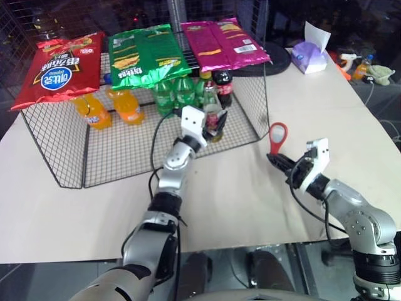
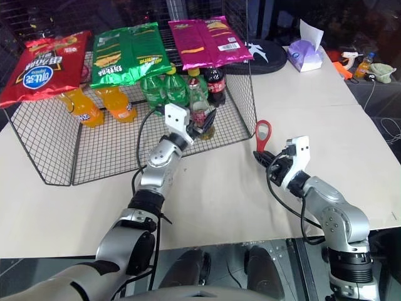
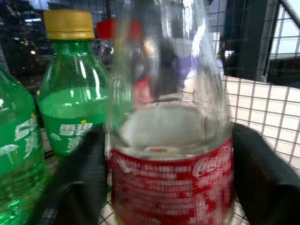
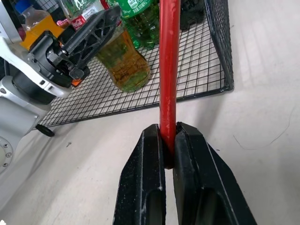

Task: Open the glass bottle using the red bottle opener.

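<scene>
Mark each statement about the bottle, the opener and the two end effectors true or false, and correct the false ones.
1. The right end effector is shut on the red bottle opener. True.
2. The opener's ring head points downward. False: it stands upright, ring on top.
3. The glass bottle stands inside the wire rack. True.
4. The left end effector is over the bare table, away from the bottles. False: its fingers flank the glass bottle.
5. Chip bags lie on top of the rack. True.
</scene>
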Robot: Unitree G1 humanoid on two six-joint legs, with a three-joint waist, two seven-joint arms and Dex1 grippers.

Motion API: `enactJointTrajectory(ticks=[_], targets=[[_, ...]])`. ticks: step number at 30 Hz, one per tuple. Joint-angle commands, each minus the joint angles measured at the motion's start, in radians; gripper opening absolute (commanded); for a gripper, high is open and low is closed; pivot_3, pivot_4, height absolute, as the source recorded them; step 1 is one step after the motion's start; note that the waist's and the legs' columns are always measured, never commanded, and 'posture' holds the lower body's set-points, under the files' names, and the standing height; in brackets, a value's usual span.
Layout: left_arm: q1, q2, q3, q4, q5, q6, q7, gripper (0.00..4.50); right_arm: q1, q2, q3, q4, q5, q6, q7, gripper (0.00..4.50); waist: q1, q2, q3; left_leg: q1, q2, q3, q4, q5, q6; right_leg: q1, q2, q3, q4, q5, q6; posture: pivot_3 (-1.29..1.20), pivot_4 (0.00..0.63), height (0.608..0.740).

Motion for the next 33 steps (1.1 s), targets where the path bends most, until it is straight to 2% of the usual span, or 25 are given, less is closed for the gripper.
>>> enactJointTrajectory(ticks=[1,4,13,18,26,33], targets=[[-0.016,0.004,0.009,-0.014,-0.010,-0.017,-0.009,2.68,-0.013,0.003,-0.001,-0.032,0.001,-0.023,0.002,0.00,0.000,0.000,0.000,0.000,0.000,0.000,0.000,0.000,0.000,0.000,0.000,0.000,0.000,0.000,0.000,0.00,0.150,0.740],[0.005,0.013,0.000,-0.077,-0.015,0.014,-0.020,2.68,-0.021,0.002,0.004,-0.027,-0.001,-0.026,0.005,0.00,-0.001,0.000,0.000,0.000,0.000,0.000,0.000,0.000,0.000,0.000,0.000,0.000,0.000,0.000,0.000,0.00,0.150,0.740],[0.257,0.098,-0.071,-0.618,-0.102,0.307,-0.144,2.68,-0.067,-0.020,0.011,-0.054,-0.034,-0.047,0.005,0.00,-0.004,0.000,0.000,-0.001,0.001,0.000,0.000,0.000,0.000,-0.001,0.000,0.001,0.000,0.000,0.000,0.00,0.150,0.740],[0.395,0.147,-0.077,-0.840,-0.127,0.412,-0.151,2.68,-0.084,-0.040,0.045,-0.107,-0.079,-0.071,0.008,0.00,-0.001,0.001,0.000,-0.001,0.002,0.000,0.000,0.000,0.000,-0.001,0.000,0.000,0.000,0.000,0.000,0.00,0.150,0.740],[0.540,0.194,-0.072,-0.940,-0.084,0.397,-0.128,2.68,-0.081,-0.063,0.117,-0.161,-0.148,-0.100,0.018,0.00,0.002,0.001,0.000,-0.001,0.002,0.000,0.000,0.000,0.000,-0.001,0.000,0.001,0.000,0.000,0.000,0.00,0.150,0.740],[0.596,0.158,-0.056,-0.913,-0.114,0.334,-0.113,2.68,-0.089,-0.057,0.133,-0.150,-0.160,-0.106,0.025,0.00,0.000,0.001,0.000,-0.001,0.002,0.000,0.000,0.000,0.000,-0.001,0.000,0.001,0.000,0.000,0.000,0.00,0.150,0.740]])
